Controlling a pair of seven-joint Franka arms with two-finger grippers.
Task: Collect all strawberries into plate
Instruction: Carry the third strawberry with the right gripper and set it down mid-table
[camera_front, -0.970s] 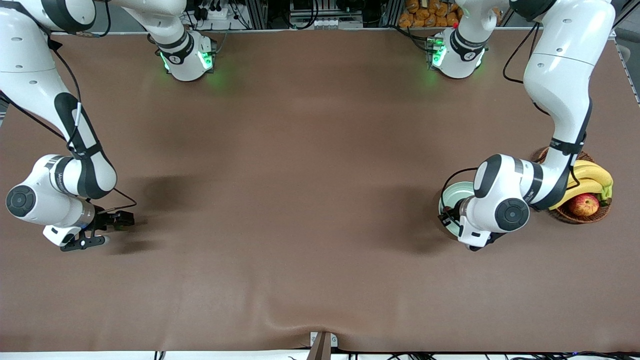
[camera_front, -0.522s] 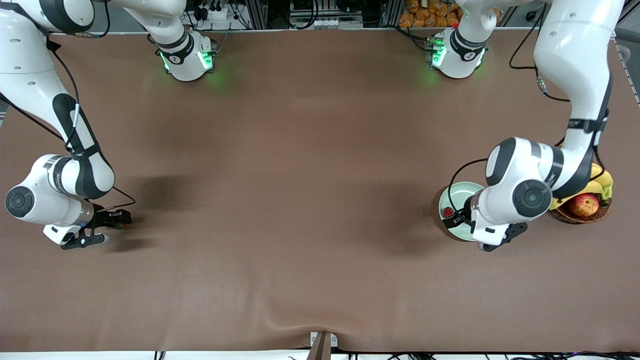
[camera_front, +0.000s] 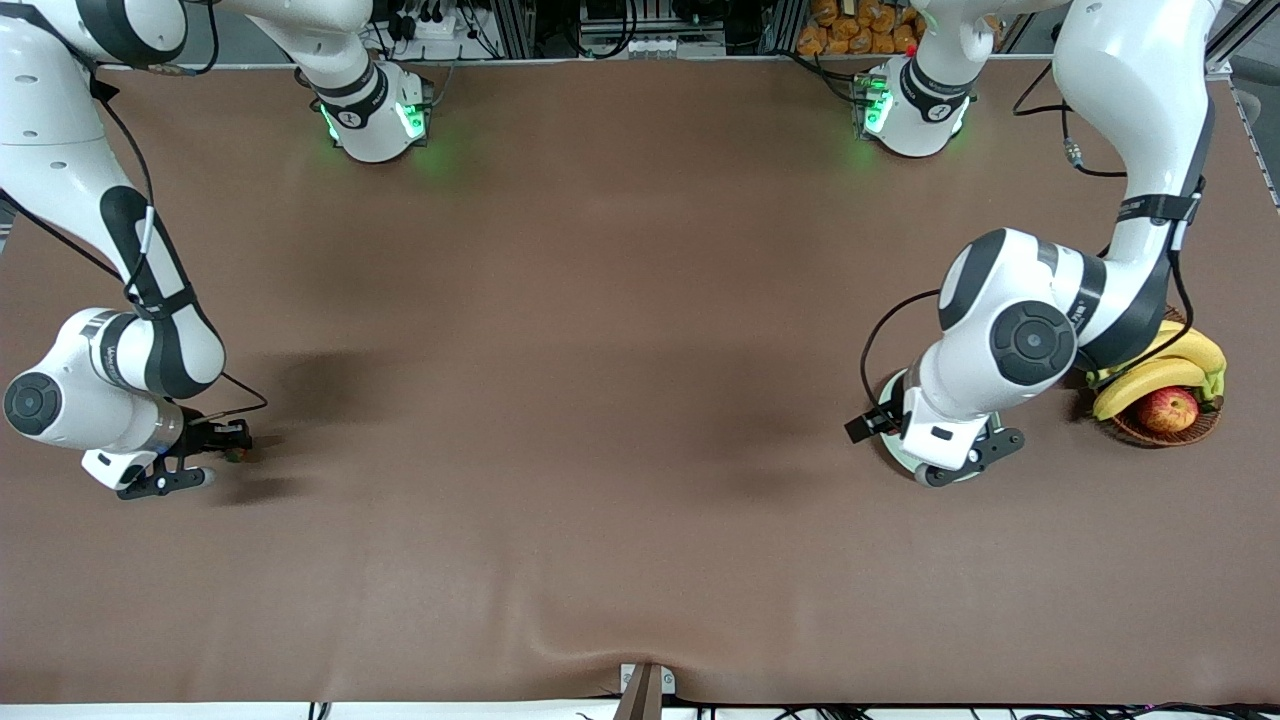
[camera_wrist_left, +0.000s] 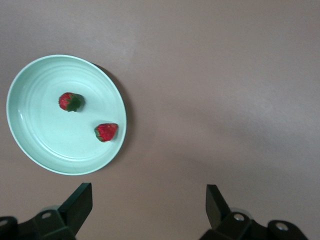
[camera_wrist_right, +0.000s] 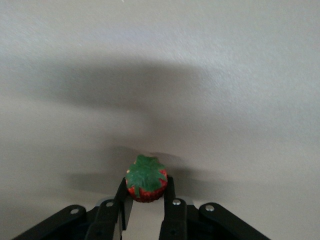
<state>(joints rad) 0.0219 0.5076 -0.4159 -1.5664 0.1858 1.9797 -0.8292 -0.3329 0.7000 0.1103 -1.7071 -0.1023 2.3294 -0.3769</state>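
The pale green plate (camera_wrist_left: 47, 142) holds two strawberries (camera_wrist_left: 70, 101) (camera_wrist_left: 106, 132). In the front view only slivers of the plate (camera_front: 889, 386) show under the left arm. My left gripper (camera_wrist_left: 147, 195) is open and empty, up over the table beside the plate's rim; it also shows in the front view (camera_front: 968, 460). My right gripper (camera_wrist_right: 146, 189) is shut on the third strawberry (camera_wrist_right: 146, 179), green top facing out, low over the table at the right arm's end. That gripper (camera_front: 232, 446) also shows in the front view.
A brown wicker basket (camera_front: 1150, 432) with bananas (camera_front: 1150, 375) and a red-yellow apple (camera_front: 1167, 408) stands beside the plate at the left arm's end. A brown cloth covers the table, with a wrinkle at its front edge (camera_front: 600, 650).
The left arm has lifted and swung over the plate, hiding most of it again. The right gripper has closed on its strawberry.
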